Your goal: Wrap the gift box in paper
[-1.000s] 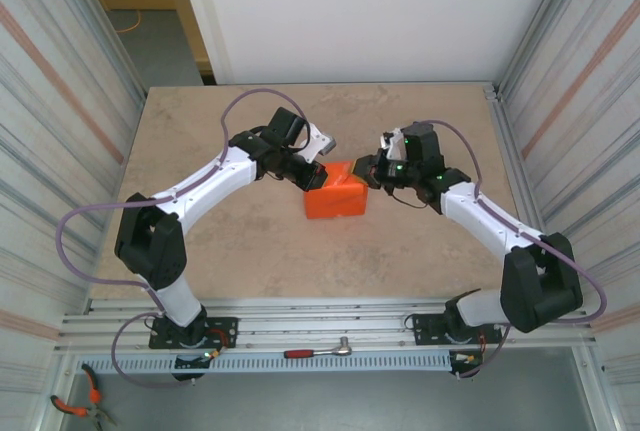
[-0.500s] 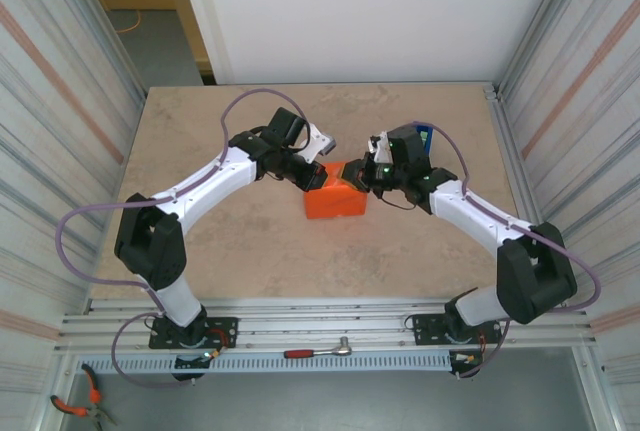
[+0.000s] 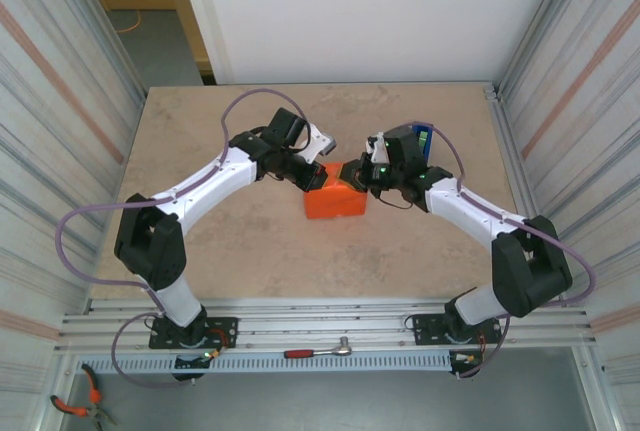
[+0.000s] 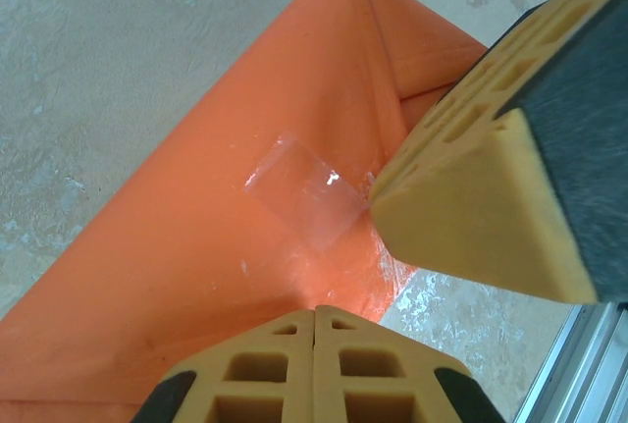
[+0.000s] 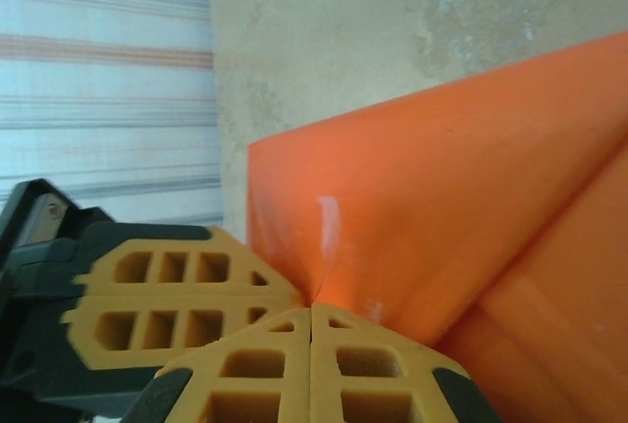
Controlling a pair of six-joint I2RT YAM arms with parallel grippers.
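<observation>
From above, the right gripper [image 3: 363, 173] has been brought leftward onto the paper [image 3: 335, 203], which lies lengthwise between it and the left gripper [image 3: 314, 179], box hidden inside. Left wrist: jaws shut, paper just ahead. Right wrist: likewise, equally near.

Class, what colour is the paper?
The paper is plain orange; best in left wrist view.
</observation>
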